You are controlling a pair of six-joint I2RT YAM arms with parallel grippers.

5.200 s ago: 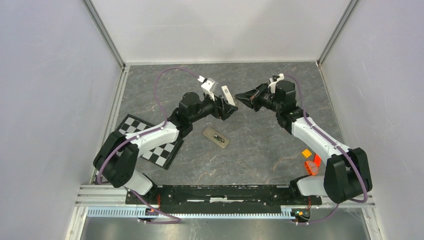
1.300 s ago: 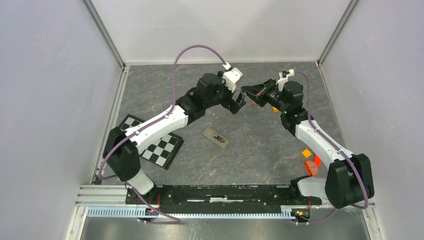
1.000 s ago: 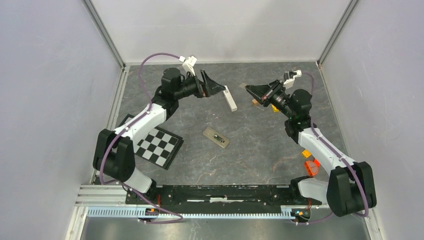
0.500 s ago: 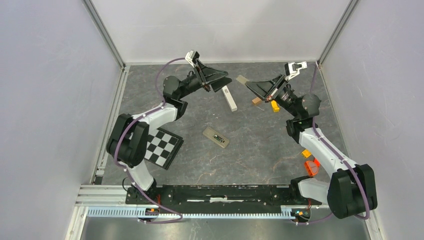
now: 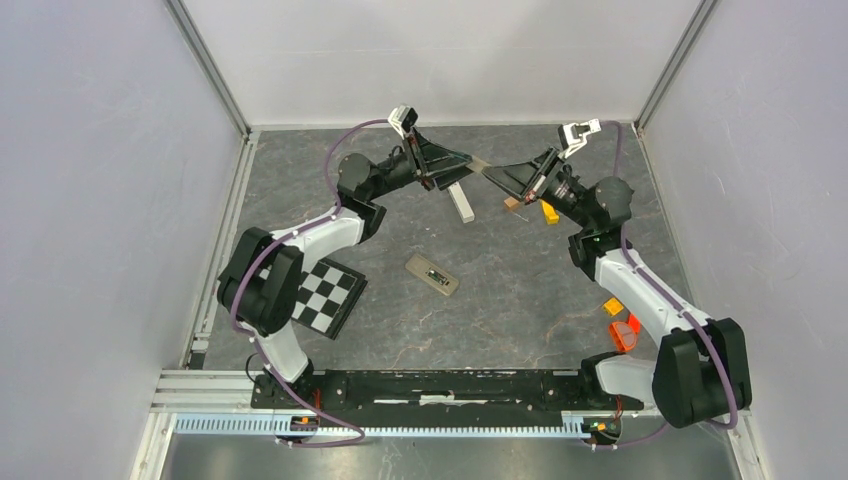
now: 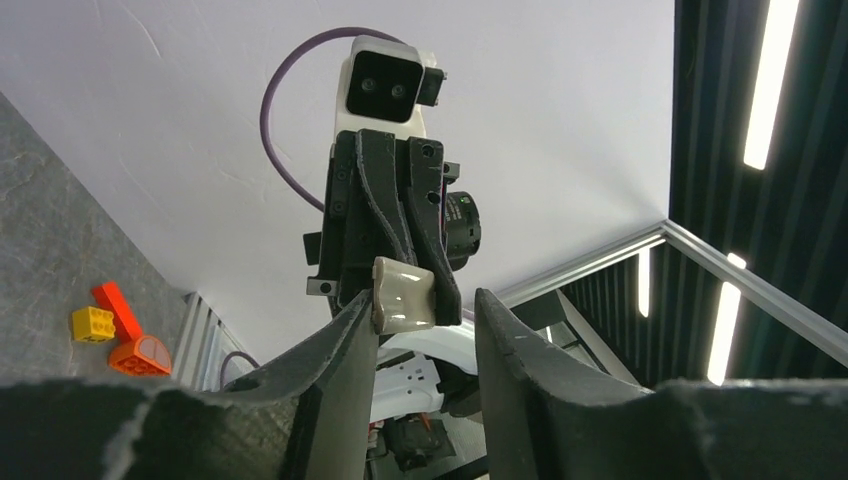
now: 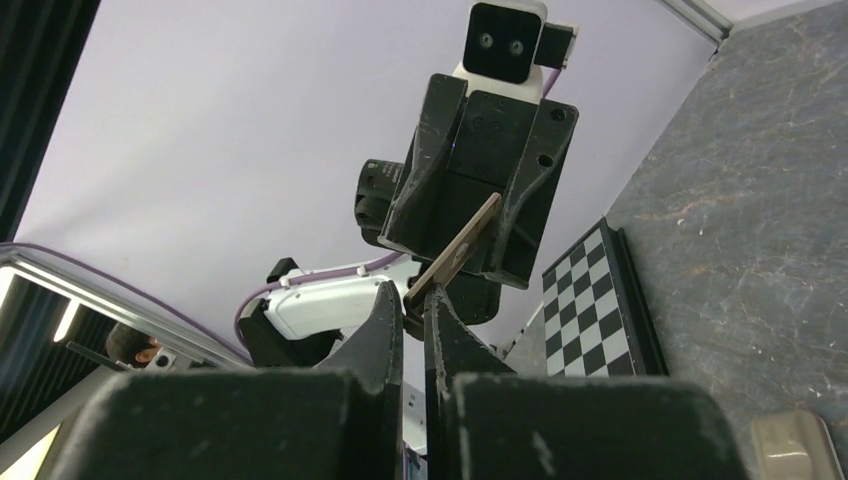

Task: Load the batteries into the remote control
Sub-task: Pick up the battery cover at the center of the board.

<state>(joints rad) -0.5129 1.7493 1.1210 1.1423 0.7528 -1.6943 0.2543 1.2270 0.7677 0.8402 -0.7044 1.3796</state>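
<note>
At the far middle of the table (image 5: 520, 300), the 2 grippers stand tip to tip above the surface. The right gripper (image 5: 499, 177) is clenched on a thin flat grey-olive plate (image 5: 483, 166). Its wrist view shows both fingers pinched close on the plate's near end, with the plate slanting up and away toward the other arm's tool. The left gripper (image 5: 463, 159) is closing: its wrist view shows 2 spread fingers (image 6: 345, 350) with the plate's pale far end between their tips, close against 1 of them. Whether it touches that finger I cannot tell.

The remote control (image 5: 432, 275) lies flat on the table with its grey-olive back up. It sits near the middle, closer to the arm bases than either set of jaws and well apart from both, so neither gripper is over it. Its recess holds a small dark shape, too small to make out.

A white bar (image 5: 460, 202) lies on the table just beside the left gripper in the top view. A brown block (image 5: 513, 203) and a yellow piece (image 5: 549, 211) lie near each other by the right gripper. A checkerboard (image 5: 325, 290) lies beside the left arm, and orange pieces (image 5: 625, 335) lie near the right arm's base
</note>
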